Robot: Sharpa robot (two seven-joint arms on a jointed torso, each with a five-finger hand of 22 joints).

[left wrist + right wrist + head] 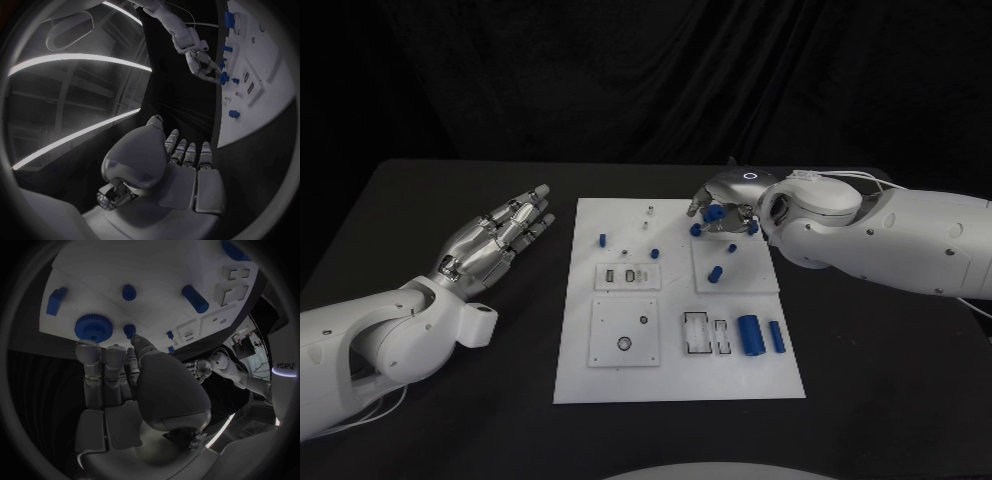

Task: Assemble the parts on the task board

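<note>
- The right hand (727,203) hovers over the far right part of the board (678,385), fingers bent down toward a blue gear (94,327) and a small blue peg (129,330) just past its fingertips.
- Whether that hand pinches a part I cannot tell: in the right wrist view the fingertips end right at the gear and peg, but no grip shows plainly.
- The left hand (499,238) lies out over the desk (430,200), well to the side of the board, fingers straight and apart, holding nothing.
- Judged done: very little. A few small blue parts sit on the far half of the board near the right hand, but I cannot tell whether they are seated or just lying there.
- Still loose: a long blue cylinder (750,335) and a thinner blue bar (776,336) lie flat on the near right of the board, well in front of the right hand.
- Still open: the rectangular slots (705,334) beside the cylinder, and the plate (625,333) with a round hole next to them, look unfilled.
- Another blue peg (603,240) lies toward the left hand's side of the board, apart from both hands.
- My reading: the task is at an early stage, with most parts yet to be fitted.
</note>
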